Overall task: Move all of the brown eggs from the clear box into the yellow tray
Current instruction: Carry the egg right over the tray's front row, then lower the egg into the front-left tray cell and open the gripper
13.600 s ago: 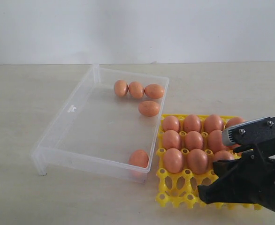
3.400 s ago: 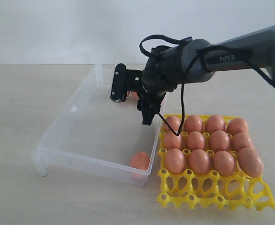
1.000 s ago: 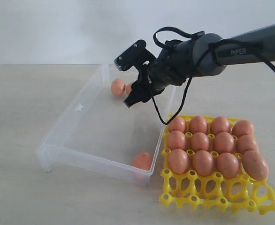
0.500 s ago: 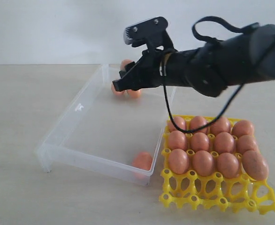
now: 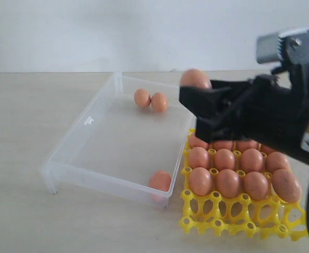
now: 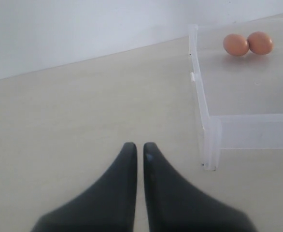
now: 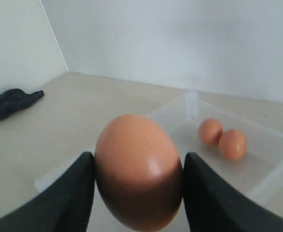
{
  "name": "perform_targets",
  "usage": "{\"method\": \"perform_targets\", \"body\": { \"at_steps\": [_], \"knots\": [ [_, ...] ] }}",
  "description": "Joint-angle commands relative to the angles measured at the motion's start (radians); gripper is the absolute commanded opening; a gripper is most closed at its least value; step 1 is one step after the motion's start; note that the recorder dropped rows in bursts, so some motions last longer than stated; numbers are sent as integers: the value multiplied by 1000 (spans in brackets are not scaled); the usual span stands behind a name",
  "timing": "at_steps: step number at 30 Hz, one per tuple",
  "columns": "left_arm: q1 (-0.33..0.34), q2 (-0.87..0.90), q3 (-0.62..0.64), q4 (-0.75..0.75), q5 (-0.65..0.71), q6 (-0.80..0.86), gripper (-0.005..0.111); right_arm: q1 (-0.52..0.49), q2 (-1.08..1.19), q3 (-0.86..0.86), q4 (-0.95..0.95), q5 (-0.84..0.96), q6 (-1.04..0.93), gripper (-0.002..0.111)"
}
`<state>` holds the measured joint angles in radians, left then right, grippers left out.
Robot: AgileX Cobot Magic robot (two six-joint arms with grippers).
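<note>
My right gripper [image 5: 195, 95] hangs in the air over the far rows of the yellow tray [image 5: 239, 224], shut on one brown egg [image 5: 195, 78]. In the right wrist view that egg [image 7: 138, 171] fills the gap between the two black fingers. Two more brown eggs [image 5: 142, 98] [image 5: 159, 101] lie side by side at the far end of the clear box [image 5: 86, 124], and a third [image 5: 160, 181] sits in its near right corner. The tray holds several eggs [image 5: 229, 183]; its front row is bare. My left gripper [image 6: 136, 145] is shut and empty over bare table beside the box [image 6: 205, 113].
The tray stands right against the box's right wall. My left gripper shows dark over the table far off in the right wrist view. A pale wall runs behind the table.
My right gripper has risen from the far end of the box with an egg and swung right and toward the camera, over the tray. Two eggs stay at the box's far end.
</note>
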<state>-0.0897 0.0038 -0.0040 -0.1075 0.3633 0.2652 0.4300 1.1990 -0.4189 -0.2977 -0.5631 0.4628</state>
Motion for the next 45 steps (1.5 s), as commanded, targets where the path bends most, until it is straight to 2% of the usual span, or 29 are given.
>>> {"method": "perform_targets", "body": {
  "at_steps": [1,5,8,15,21,28,31,43,45],
  "knots": [
    [4,-4,4,0,-4,-11,4,1,-147,187,-41,95,111,0],
    [4,-4,4,0,-4,-11,4,1,-179,326,-166,102,145,0],
    [4,-4,4,0,-4,-11,4,1,-155,358,-217,148,149,0],
    [4,-4,4,0,-4,-11,4,1,-38,356,-206,104,137,0],
    [4,-4,4,0,-4,-11,4,1,136,261,-192,105,137,0],
    [4,-4,4,0,-4,-11,4,1,329,201,-157,-156,-10,0],
    [4,-4,4,0,-4,-11,4,1,387,198,-107,-187,-61,0],
    [4,-4,4,0,-4,-11,4,1,454,198,-95,-224,-119,0],
    [4,-4,4,0,-4,-11,4,1,454,198,-95,-224,-126,3]
  ]
}}
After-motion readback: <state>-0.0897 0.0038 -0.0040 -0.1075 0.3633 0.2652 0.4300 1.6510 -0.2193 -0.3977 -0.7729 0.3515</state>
